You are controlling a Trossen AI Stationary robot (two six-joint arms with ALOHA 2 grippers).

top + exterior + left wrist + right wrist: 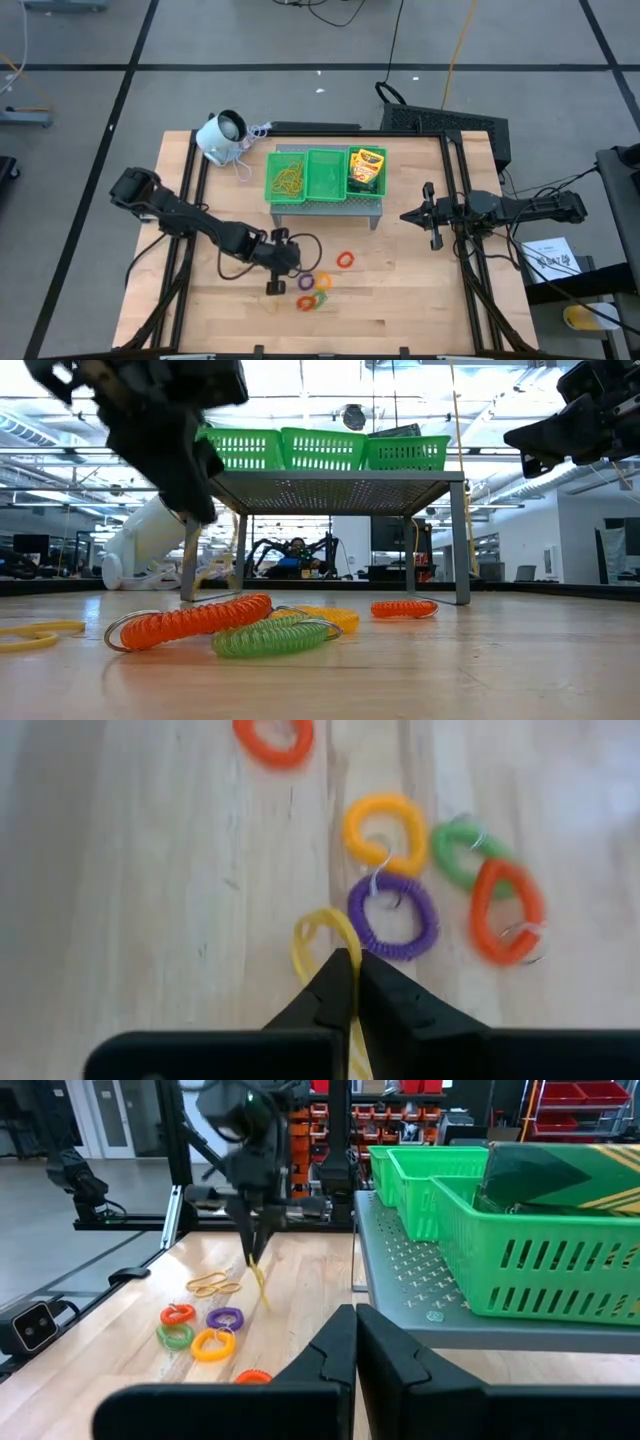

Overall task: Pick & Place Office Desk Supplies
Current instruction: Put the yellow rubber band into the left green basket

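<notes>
Left wrist view: your left gripper (355,970) is pinched on a yellow rubber band (318,935); right gripper (355,1330) closed, empty.

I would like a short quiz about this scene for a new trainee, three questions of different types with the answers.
1. True or false: the left gripper is shut on a yellow rubber band.
2. In the high view, which compartment of the green tray holds the crayon boxes? A) its left one B) its middle one C) its right one
3. Fill in: the right gripper hangs beside the tray with its fingers ____.

Key
1. True: in the right wrist view the band dangles from the closed fingertips, above the table.
2. C; the left one holds rubber bands.
3. shut, holding nothing.
</notes>
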